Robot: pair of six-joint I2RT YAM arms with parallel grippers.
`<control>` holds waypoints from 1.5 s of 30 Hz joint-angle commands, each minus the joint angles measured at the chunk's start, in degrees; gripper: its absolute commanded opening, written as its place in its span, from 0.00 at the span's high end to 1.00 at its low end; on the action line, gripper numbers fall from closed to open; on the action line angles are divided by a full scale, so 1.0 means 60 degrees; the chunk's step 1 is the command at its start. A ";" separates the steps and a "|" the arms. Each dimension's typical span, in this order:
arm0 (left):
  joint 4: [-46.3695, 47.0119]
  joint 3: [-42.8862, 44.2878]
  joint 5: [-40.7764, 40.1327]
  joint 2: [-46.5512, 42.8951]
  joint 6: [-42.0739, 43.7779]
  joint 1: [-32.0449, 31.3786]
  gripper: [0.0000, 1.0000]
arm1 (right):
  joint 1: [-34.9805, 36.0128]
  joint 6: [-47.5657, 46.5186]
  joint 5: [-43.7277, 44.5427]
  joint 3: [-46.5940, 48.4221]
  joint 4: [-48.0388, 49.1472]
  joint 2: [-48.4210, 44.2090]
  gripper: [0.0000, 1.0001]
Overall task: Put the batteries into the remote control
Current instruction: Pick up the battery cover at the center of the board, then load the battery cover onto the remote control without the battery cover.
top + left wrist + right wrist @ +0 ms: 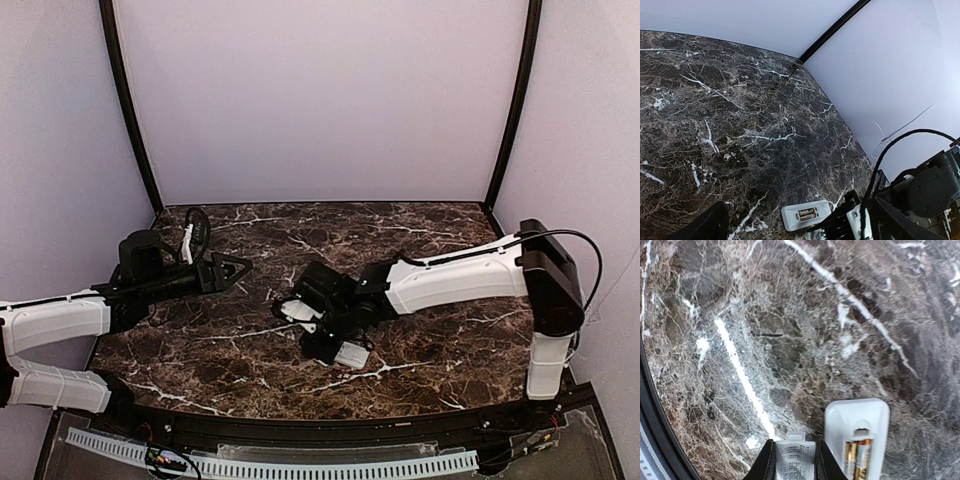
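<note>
The white remote control [857, 430] lies back-up on the marble table, its compartment uncovered. Two gold and copper-coloured batteries [858, 460] sit side by side in it. The remote also shows in the left wrist view [807, 215] and the top view [298, 311]. My right gripper [794, 445] is shut on the small flat white cover piece [795, 463], held just left of the remote and low over the table [351, 355]. My left gripper [226, 269] is open and empty, well left of the remote; two dark fingers show at the bottom of its view.
The dark marble table [420, 230] has black frame posts [130, 110] at its back corners and pale walls around it. The right arm [450, 280] reaches across from the right. The table's near edge [652, 430] lies close to the right gripper.
</note>
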 commanded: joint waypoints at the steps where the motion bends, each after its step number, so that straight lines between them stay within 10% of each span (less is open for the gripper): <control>1: 0.0227 -0.0179 0.0031 -0.0015 -0.0018 0.0025 0.01 | -0.0270 -0.0406 0.0145 -0.0587 0.1210 -0.1160 0.90; 45: 0.0455 -0.0077 0.0084 0.0318 -0.0099 0.0025 0.01 | -0.0972 -0.1783 -0.0175 -0.3458 0.4227 -0.1612 0.92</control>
